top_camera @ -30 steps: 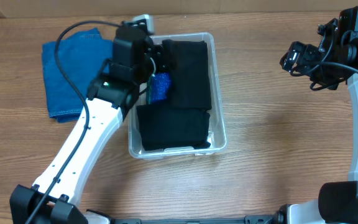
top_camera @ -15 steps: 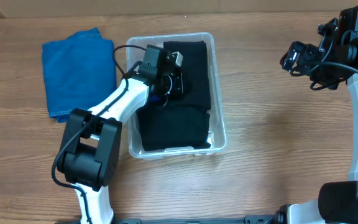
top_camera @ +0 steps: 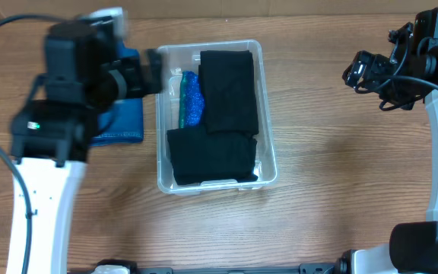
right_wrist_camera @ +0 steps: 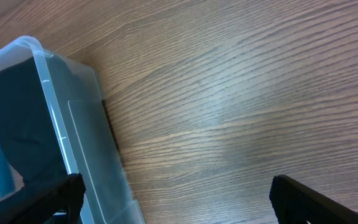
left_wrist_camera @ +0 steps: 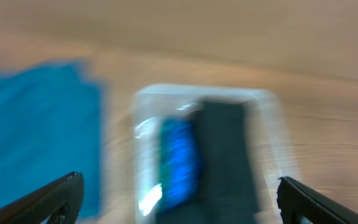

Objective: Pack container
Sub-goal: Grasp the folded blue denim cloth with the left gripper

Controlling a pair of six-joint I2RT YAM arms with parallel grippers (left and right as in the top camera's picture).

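Note:
The clear container (top_camera: 268, 144) stands mid-table. It holds two folded black cloths (top_camera: 230, 87) and a glittery blue item (top_camera: 193, 99) along its left wall. My left gripper (top_camera: 149, 73) hovers just left of the container's far left corner, above a blue cloth (top_camera: 124, 125). The left wrist view is blurred. It shows my left gripper (left_wrist_camera: 179, 202) open with nothing between its fingers, and the container (left_wrist_camera: 204, 92) with the blue item (left_wrist_camera: 179, 155) below. My right gripper (top_camera: 360, 70) hangs open at the far right, well away. In the right wrist view my right gripper (right_wrist_camera: 176, 199) is empty beside the container's wall (right_wrist_camera: 86, 143).
The blue cloth (left_wrist_camera: 36, 124) lies flat on the wooden table left of the container, partly hidden by my left arm (top_camera: 52, 144) in the overhead view. Bare wood (top_camera: 333, 160) lies between the container and the right arm.
My left gripper was above the container, half open. It has opened and swung out to the left, leaving the blue item beside the black cloths. The right arm has not moved.

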